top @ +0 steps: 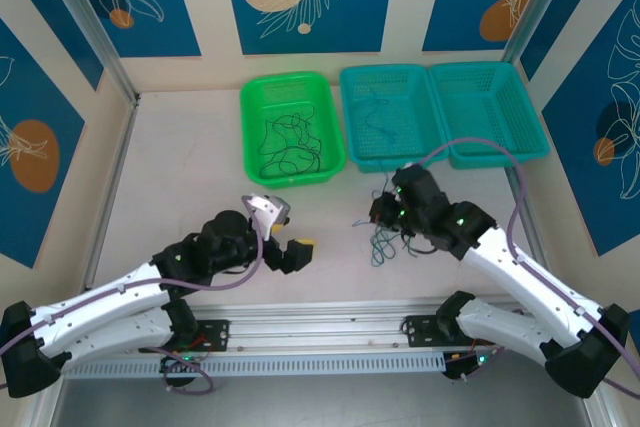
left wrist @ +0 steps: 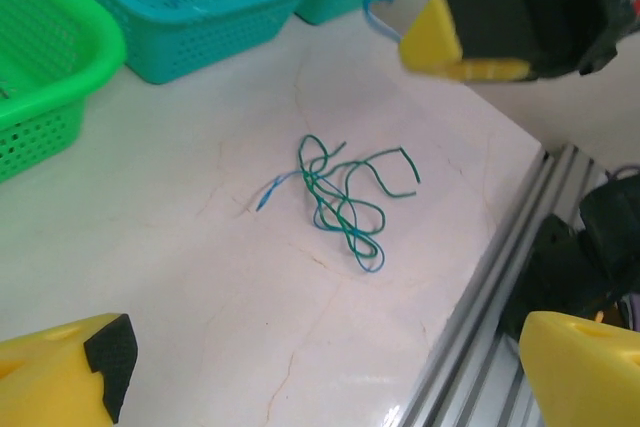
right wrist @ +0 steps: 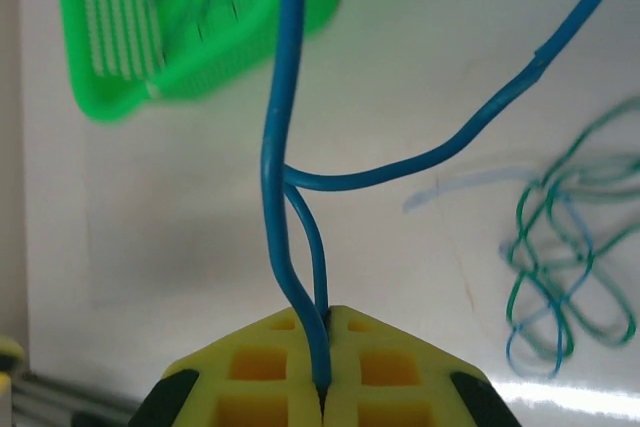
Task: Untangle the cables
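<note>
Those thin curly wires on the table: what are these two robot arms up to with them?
They're separating a tangle. The right pincer is shut on one thin blue wire, held above the small green-and-blue wire tangle lying on the pale table. The left pincer is open nearby, holding nothing. The green plastic basket behind holds thin black wires.

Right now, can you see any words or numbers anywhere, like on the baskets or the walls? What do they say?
None: no word, number, brand or sign can be read anywhere.
The green basket and the teal baskets carry no label.
The wall panels show only drawn leaves and round shapes, no letters.
</note>
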`<act>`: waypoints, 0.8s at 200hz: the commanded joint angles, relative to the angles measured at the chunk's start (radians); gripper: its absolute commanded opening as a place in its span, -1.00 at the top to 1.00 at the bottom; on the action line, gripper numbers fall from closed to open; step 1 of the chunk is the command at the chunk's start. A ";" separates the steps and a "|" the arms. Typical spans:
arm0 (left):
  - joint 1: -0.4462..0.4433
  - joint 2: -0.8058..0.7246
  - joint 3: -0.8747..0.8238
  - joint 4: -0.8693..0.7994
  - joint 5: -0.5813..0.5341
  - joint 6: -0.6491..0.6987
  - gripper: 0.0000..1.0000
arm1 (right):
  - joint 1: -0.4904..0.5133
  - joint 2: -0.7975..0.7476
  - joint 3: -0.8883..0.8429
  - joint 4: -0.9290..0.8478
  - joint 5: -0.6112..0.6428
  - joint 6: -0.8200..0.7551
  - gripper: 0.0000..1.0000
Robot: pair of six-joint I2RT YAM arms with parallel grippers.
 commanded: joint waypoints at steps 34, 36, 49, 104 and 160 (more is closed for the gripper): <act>-0.007 -0.023 -0.016 0.070 -0.052 -0.115 -0.97 | -0.350 0.248 0.160 0.246 -0.275 -0.156 1.00; -0.008 -0.021 -0.016 0.069 -0.050 -0.119 -0.97 | -0.357 0.266 0.170 0.252 -0.283 -0.158 1.00; -0.007 -0.019 -0.012 0.056 -0.040 -0.139 -0.97 | -0.401 0.395 0.247 0.274 -0.310 -0.188 1.00; -0.008 -0.022 -0.003 -0.015 0.011 -0.195 -0.95 | -0.490 0.762 0.573 0.187 -0.336 -0.253 -0.23; -0.008 0.048 -0.004 0.007 0.077 -0.207 -0.95 | -0.489 0.397 0.267 0.254 -0.328 -0.215 -0.27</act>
